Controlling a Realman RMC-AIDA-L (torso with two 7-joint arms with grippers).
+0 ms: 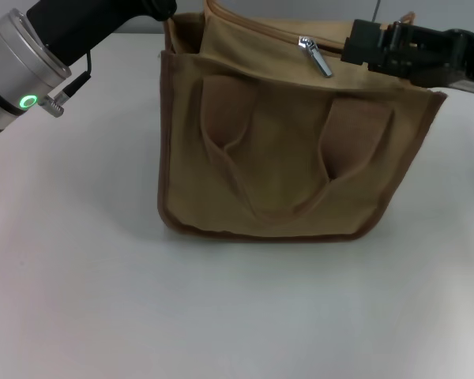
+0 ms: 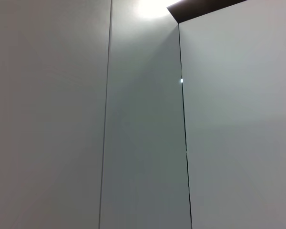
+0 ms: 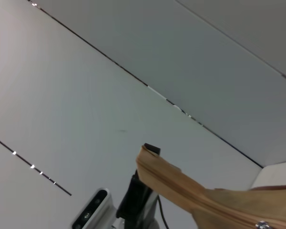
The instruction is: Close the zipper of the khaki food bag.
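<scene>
khaki food bag, left end effector at its far left corner

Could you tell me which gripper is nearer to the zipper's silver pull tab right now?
The right. The right gripper sits just beside the pull tab on the bag's top; the left gripper is at the bag's far left corner.

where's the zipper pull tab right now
In the head view, the silver pull tab lies on the khaki food bag's top panel, toward the robot's right, just beside the right gripper.
</scene>
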